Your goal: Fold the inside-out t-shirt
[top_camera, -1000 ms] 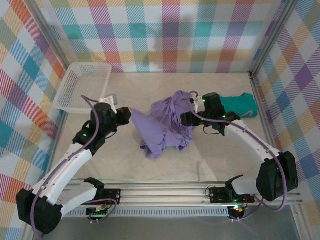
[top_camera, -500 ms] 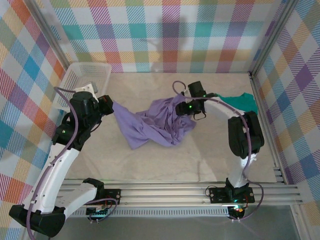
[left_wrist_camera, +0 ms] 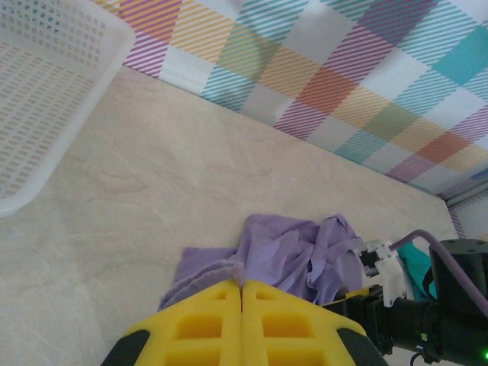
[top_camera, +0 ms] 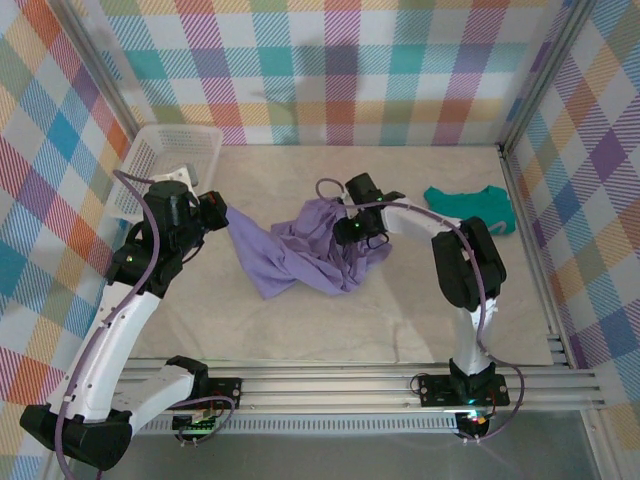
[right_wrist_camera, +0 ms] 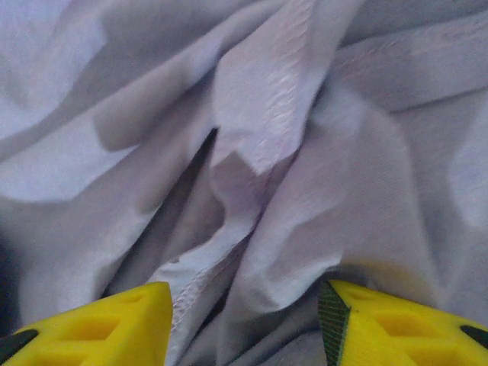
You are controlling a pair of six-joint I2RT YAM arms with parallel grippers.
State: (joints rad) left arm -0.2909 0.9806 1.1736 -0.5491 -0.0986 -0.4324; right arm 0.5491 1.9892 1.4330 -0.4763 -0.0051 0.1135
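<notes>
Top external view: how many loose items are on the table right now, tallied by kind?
Garments: 2 (lavender t-shirt, teal garment)
Baskets: 1 (white basket)
Total: 3

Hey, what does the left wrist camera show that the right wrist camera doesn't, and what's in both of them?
Left wrist view: the white basket on the table, the plaid wall, the teal garment beyond the right arm, and the left gripper shut on the lavender t-shirt. Right wrist view: the right gripper, fingers apart over bunched folds, and a stitched seam up close. Both: the lavender t-shirt, crumpled.
</notes>
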